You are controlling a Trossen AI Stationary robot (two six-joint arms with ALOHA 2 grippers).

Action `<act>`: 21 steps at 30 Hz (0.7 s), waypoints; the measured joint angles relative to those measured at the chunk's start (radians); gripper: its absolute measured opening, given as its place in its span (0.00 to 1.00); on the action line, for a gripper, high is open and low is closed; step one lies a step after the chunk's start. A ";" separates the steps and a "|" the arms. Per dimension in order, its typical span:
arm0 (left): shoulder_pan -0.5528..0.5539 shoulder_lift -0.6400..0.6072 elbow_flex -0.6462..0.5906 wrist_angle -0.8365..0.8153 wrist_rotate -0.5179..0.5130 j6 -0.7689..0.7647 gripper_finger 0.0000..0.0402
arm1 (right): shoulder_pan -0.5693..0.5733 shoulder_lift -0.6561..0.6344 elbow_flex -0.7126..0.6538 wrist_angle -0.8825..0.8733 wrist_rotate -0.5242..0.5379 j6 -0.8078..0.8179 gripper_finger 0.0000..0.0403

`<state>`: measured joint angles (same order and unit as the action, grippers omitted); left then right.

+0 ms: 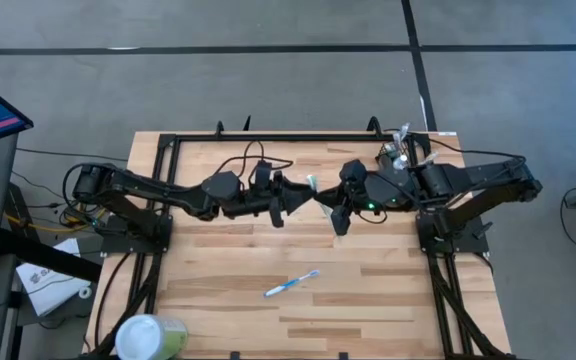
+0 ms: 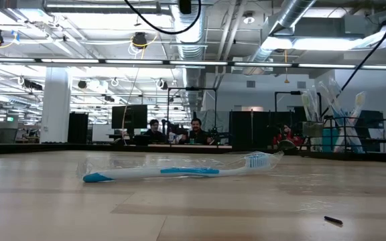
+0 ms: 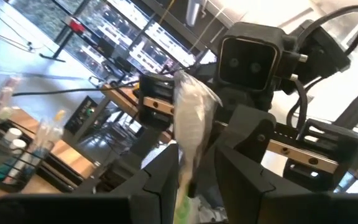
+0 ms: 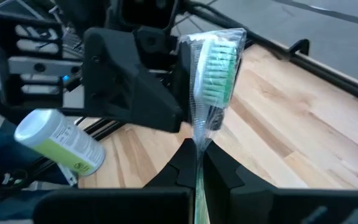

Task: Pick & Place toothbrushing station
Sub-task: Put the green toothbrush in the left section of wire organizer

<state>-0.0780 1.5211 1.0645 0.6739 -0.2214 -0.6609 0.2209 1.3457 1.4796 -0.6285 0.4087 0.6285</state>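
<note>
Only right tool [image 1: 320, 198] pinching wrapped green toothbrush [image 4: 215, 68], mid-table

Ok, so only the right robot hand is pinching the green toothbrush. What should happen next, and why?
Probably the left gripper should back away. Only the right gripper pinches the wrapped green toothbrush mid-table. The toothbrushing station stands by the right arm's base, so the right arm seems better placed to carry it.
</note>
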 joint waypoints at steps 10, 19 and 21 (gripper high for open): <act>0.006 0.000 0.000 0.000 -0.019 0.000 0.25 | -0.007 0.000 0.000 0.000 0.028 0.000 0.00; 0.010 0.000 0.000 -0.019 -0.057 0.011 0.33 | -0.008 0.000 0.000 -0.004 0.036 0.000 0.00; 0.014 0.001 0.000 -0.029 -0.055 -0.006 0.38 | -0.008 0.000 0.000 -0.004 0.036 0.000 0.00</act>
<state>-0.0641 1.5223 1.0645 0.6446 -0.2761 -0.6668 0.2131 1.3460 1.4796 -0.6323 0.4442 0.6285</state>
